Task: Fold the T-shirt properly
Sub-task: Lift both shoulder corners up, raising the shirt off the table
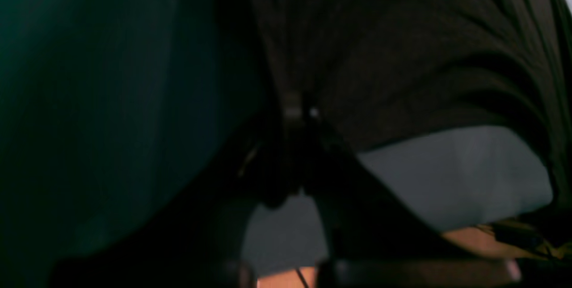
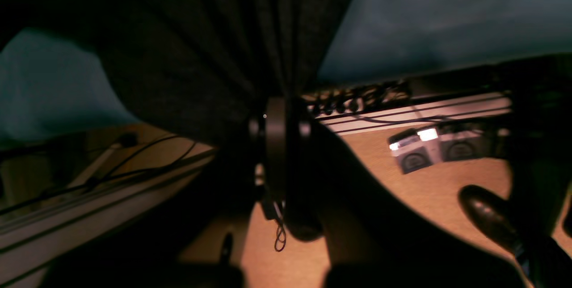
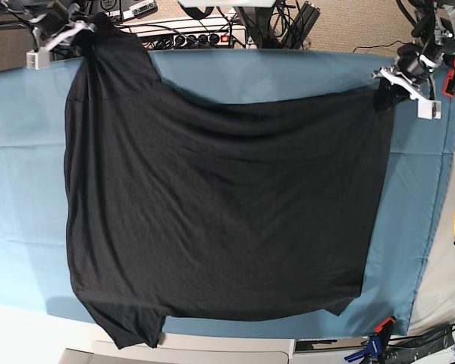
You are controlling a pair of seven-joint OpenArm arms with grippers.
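Black T-shirt (image 3: 227, 212) spread plain side up over the teal cloth (image 3: 15, 189) on the table. Left claw (image 3: 387, 89) clamped on one far corner, right claw (image 3: 87, 34) clamped on the other, both corners lifted.

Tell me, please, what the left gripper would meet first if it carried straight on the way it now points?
The black T-shirt it already pinches: the left gripper is shut on it. Beyond, probably the teal table cloth, though depth is unclear.

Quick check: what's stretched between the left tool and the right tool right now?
The T-shirt, and nothing else. In the base view its upper edge sags across the teal cloth between the right tool and left tool.
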